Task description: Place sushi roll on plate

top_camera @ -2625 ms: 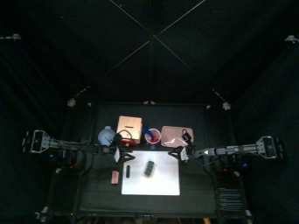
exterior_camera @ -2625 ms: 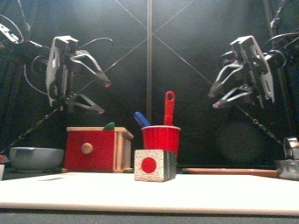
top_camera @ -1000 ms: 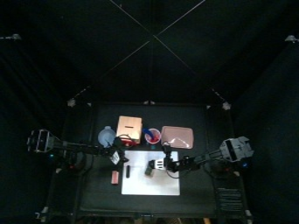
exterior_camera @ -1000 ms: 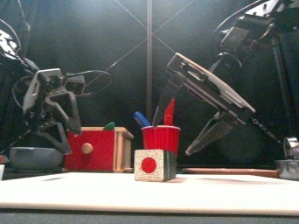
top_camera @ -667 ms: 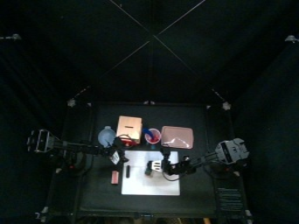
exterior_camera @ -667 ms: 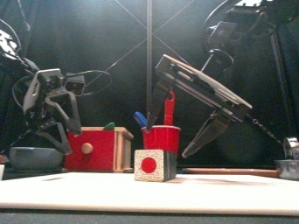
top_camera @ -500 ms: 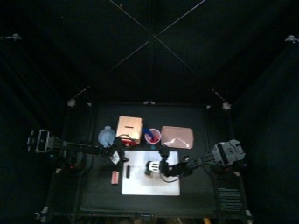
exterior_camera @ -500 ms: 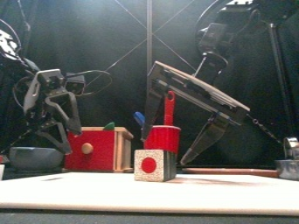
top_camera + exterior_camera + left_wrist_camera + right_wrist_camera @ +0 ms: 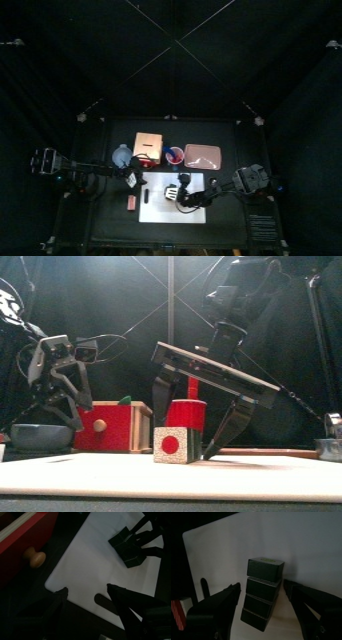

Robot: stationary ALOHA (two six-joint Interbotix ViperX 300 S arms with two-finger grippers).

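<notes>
Right end effector [image 9: 261, 599] poised over the sushi roll [image 9: 260, 600].
Its jaws stand apart, straddling the roll's long axis; the plate [image 9: 205, 155] lies farther back.

Dim pen, black curtains swallowing light; white sheet [image 9: 173, 195] brightly lit, wrist views soft, shadowed

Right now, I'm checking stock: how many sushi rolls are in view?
1. The sushi roll lies on the white sheet, between the right gripper's open fingers; others may be hidden. The left gripper hovers at the sheet's edge.
</notes>
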